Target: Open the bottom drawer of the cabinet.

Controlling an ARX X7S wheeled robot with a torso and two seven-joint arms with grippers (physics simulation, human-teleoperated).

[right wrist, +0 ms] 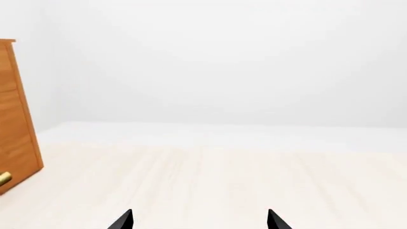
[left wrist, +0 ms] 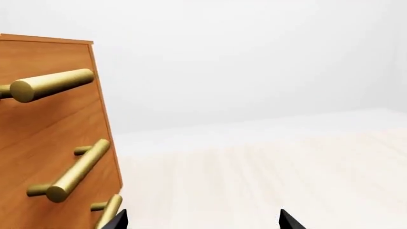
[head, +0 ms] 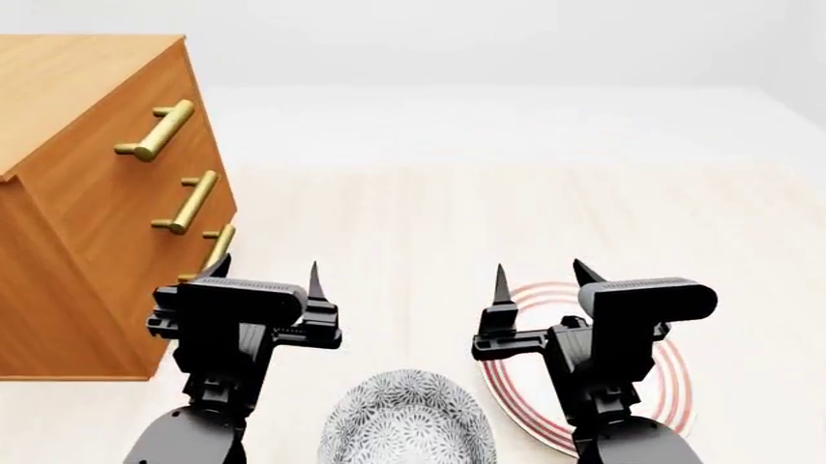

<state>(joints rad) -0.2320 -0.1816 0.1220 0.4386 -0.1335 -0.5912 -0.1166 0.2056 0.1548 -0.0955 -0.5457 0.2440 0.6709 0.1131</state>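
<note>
At the counter's left edge, we see the cabinet with three drawers; the bottom drawer carries a brass bar handle, its long axis running along the front, just beyond our left gripper. The right gripper lies farther. Both are spread, empty. One bowl, one plate.

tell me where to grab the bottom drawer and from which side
Grip the bottom drawer by its brass bar handle, mid-bar. It stands off the flat front on posts, so come at the front face with the open left end effector, fingers straddling the bar.
</note>
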